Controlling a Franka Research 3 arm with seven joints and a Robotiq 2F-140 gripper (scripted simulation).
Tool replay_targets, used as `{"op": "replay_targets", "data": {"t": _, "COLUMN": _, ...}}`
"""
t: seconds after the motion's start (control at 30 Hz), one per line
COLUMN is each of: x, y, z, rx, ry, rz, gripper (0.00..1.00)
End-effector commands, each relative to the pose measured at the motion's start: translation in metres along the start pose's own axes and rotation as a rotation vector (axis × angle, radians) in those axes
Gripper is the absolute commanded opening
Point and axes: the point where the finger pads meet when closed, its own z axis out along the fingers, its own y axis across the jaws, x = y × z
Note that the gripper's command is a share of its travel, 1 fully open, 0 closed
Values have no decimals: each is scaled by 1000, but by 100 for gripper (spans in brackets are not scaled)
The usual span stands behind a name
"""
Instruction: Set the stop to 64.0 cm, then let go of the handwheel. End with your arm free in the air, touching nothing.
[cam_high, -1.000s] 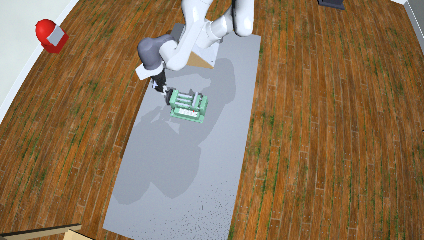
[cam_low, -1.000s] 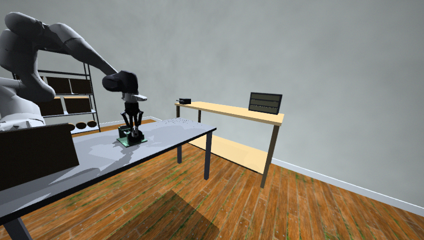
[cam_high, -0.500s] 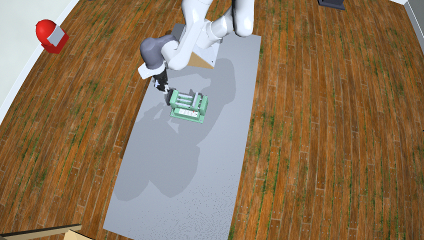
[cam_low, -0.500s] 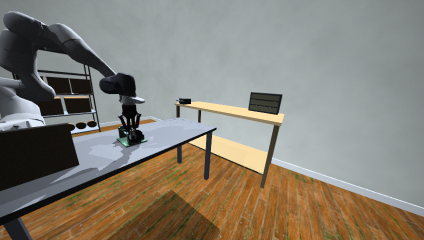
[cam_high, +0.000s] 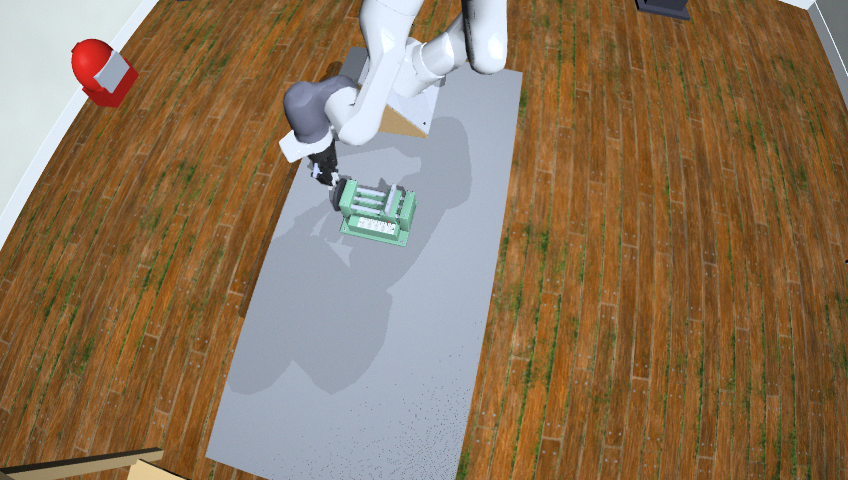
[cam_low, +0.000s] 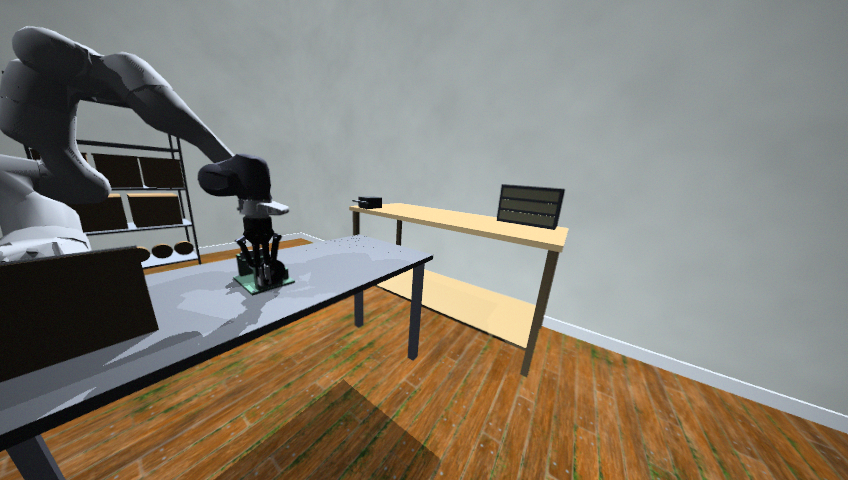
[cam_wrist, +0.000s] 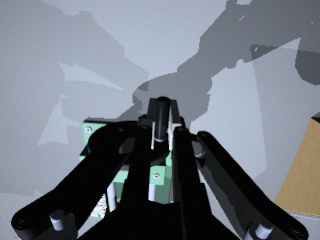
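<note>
A green stop fixture (cam_high: 373, 237) (cam_low: 242, 284) (cam_wrist: 120, 176) sits on the grey table. Its grey sliding stop (cam_high: 390, 200) stands on the rods toward the end away from the wheel. A red pointer (cam_high: 387, 224) is at the right part of the white scale (cam_high: 368, 224); the numbers are too small to read. The dark handwheel (cam_high: 338, 196) (cam_low: 277, 270) (cam_wrist: 102, 137) is on the fixture's left end in the top view. My gripper (cam_high: 334, 180) (cam_low: 264, 279) (cam_wrist: 162, 109) points down at the wheel's rim, shut on its dark crank handle (cam_wrist: 162, 112). The fingers and arm linkage hide part of the wheel.
A brown-sided wedge-shaped panel (cam_high: 401, 123) (cam_low: 71, 315) (cam_wrist: 300, 175) stands on the grey table (cam_high: 428, 333) (cam_low: 333, 261) near the arm's base. A wooden workbench (cam_low: 464, 220) and a shelf rack (cam_low: 189, 211) stand apart from the table.
</note>
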Motion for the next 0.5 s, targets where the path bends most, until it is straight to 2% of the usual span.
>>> {"op": "replay_targets", "data": {"t": 0.0, "x": 1, "y": -1, "z": 6, "rx": 1, "ry": 5, "rz": -4, "gripper": 4}}
{"op": "replay_targets", "data": {"t": 0.47, "x": 1, "y": -8, "z": 18, "rx": 1, "ry": 5, "rz": -4, "gripper": 4}}
